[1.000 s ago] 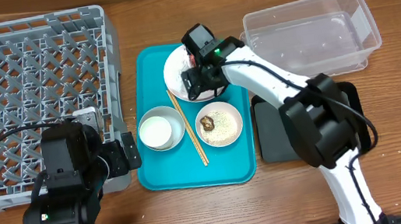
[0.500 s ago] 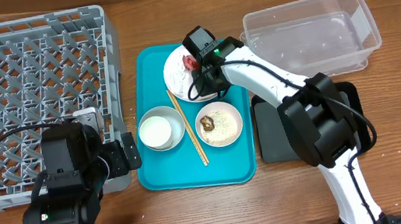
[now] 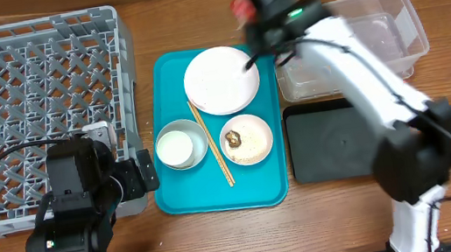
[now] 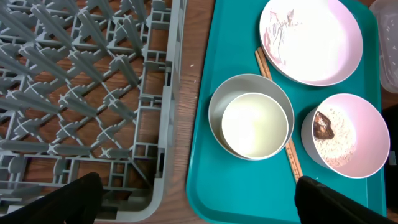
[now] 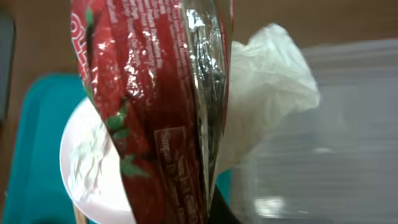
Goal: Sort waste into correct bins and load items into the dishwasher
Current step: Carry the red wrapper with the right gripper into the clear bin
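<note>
Right hand (image 3: 255, 5) closed on crinkled red wrapper (image 5: 155, 106), held up near the end of the clear tub (image 3: 346, 43) that faces the teal tray (image 3: 179, 163); crumpled white paper (image 5: 264, 74) bunched right behind the wrapper, apparently pinched along with it. Left hand (image 4: 196, 199) wide open, empty, by the dish rack (image 4: 93, 93) corner

To do well: carry fully past the tub's near wall, lower, let go only once both pieces hang inside; check nothing clings to a finger

Hard to read: right fingers masked by the wrapper in wrist view; overhead blurred there, paper not discernible; chopsticks (image 4: 264, 65) partly under the grey bowl (image 4: 252, 118); black tray (image 3: 334, 142) partly under the arm
</note>
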Robot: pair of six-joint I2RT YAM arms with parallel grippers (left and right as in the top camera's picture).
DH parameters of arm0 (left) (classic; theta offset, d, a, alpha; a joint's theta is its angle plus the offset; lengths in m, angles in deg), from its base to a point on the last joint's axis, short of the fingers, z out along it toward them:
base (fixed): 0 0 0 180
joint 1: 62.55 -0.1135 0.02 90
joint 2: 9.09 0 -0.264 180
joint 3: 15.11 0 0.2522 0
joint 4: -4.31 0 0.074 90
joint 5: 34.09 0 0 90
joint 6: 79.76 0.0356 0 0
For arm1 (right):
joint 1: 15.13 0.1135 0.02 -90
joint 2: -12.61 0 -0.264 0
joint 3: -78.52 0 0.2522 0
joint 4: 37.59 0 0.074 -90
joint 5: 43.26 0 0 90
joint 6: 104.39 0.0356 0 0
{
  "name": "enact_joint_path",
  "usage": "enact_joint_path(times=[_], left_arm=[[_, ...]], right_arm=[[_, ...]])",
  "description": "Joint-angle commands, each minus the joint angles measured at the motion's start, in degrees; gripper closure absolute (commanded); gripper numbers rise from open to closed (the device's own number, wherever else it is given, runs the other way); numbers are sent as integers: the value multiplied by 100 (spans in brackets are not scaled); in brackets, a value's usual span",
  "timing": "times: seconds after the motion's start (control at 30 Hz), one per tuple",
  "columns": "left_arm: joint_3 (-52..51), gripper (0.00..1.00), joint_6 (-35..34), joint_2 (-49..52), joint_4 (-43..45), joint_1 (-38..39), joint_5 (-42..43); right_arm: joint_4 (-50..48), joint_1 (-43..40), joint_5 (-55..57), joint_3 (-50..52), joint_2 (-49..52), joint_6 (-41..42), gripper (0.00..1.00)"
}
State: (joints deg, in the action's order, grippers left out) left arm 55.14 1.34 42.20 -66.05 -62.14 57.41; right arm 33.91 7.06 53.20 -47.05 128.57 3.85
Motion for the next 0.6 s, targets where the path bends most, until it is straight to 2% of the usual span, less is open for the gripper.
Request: enact_joint_path(times=[0.0, 0.1, 0.17, 0.27, 0.37, 0.5, 0.57], left_arm=[[133, 0, -52, 4, 7, 28, 85], [131, 0, -55, 26, 11, 26, 85], [131, 0, -55, 46, 11, 26, 85], [131, 1, -55, 59, 7, 26, 87], [131, 0, -52, 76, 9, 26, 85], [131, 0, -52, 83, 7, 26, 85], [131, 0, -52, 83, 9, 26, 85]], right_arm=[[240, -562, 184, -111, -251, 160, 96], [560, -911, 35, -74, -205, 157, 95], [632, -1104, -153, 11, -173, 153, 86], [599, -1290, -516, 74, -173, 153, 22], [426, -1300, -990, 74, -175, 151, 14], [105, -1143, -2249, 74, -175, 149, 13], [-44, -953, -2354, 74, -175, 149, 13]])
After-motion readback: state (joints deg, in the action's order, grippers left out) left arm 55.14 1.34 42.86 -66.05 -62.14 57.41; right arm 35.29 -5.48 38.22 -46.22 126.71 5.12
